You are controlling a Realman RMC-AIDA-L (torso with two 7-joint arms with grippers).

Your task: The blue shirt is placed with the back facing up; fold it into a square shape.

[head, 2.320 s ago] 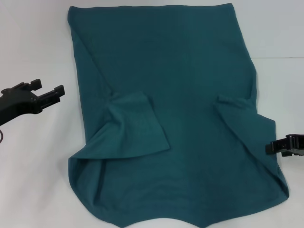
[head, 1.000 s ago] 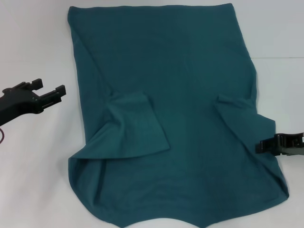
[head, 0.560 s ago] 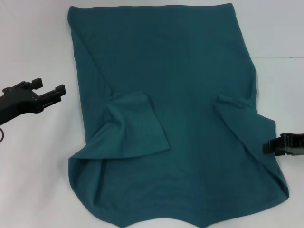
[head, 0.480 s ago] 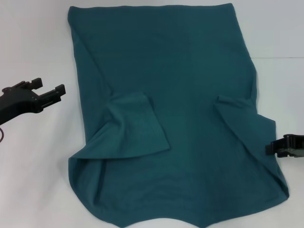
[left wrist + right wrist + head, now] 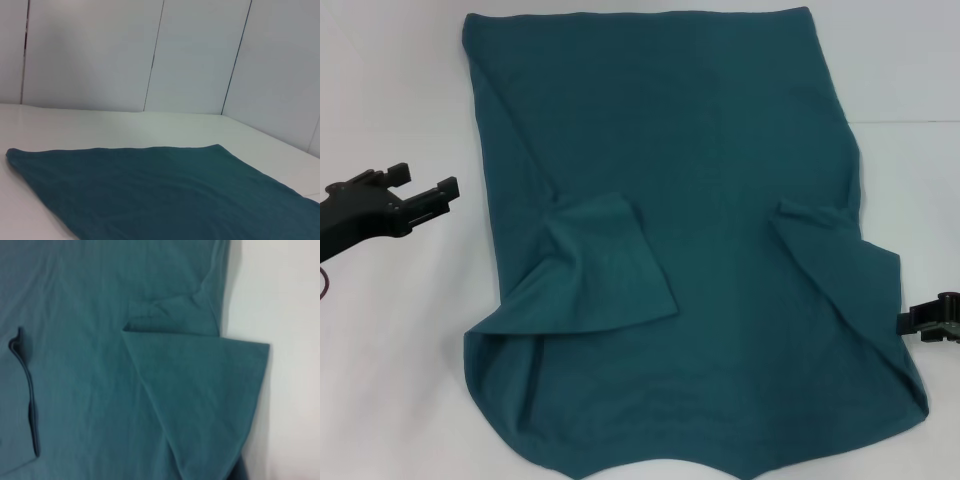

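Observation:
The blue shirt (image 5: 700, 170) lies flat on the white table (image 5: 390, 350), filling the middle of the head view. Its left sleeve (image 5: 605, 265) and right sleeve (image 5: 840, 262) are both folded inward onto the body. My left gripper (image 5: 425, 182) is open and empty, hovering left of the shirt, apart from its edge. My right gripper (image 5: 932, 322) shows only as a tip at the right border, just off the shirt's right edge below the folded sleeve. The left wrist view shows the shirt's far part (image 5: 165, 190). The right wrist view shows the folded right sleeve (image 5: 200, 385).
White table surface borders the shirt on the left and right. The shirt's bottom edge (image 5: 650, 462) reaches the near edge of the head view. Pale wall panels (image 5: 150, 50) stand behind the table.
My right gripper reached in to the shirt's right edge about a second ago, then drew back to the right and slightly down. The left gripper and the shirt have not moved.

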